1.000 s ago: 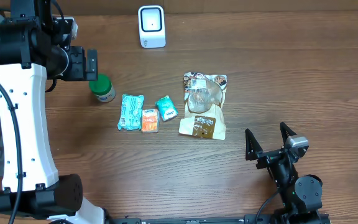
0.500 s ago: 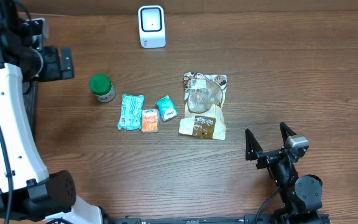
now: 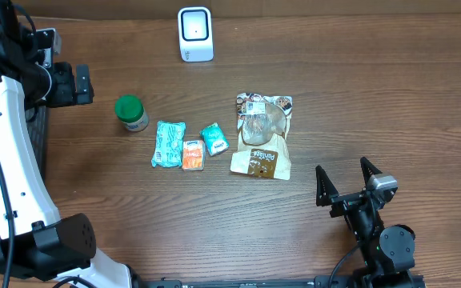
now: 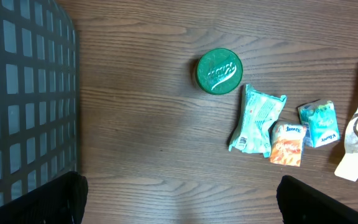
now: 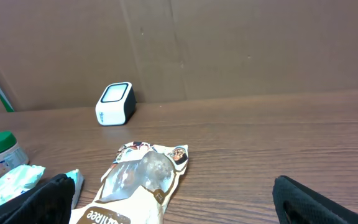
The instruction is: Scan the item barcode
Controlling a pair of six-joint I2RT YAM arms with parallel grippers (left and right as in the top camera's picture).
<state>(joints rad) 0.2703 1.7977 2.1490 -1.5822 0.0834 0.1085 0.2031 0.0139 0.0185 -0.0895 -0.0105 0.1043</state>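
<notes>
The left gripper [image 4: 180,202] is seen released and empty near the green-lidded jar [image 4: 219,71]; the right gripper [image 3: 345,182] is likewise spread, well apart from the scanner [image 3: 194,34].

The left gripper [image 3: 75,85] has drawn leftward, away from the green-lidded jar [image 3: 131,113].

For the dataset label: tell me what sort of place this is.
Likely a mock checkout bench: a small white barcode scanner stands on a brown wooden table, with a green-lidded jar and small sealed packets.
</notes>
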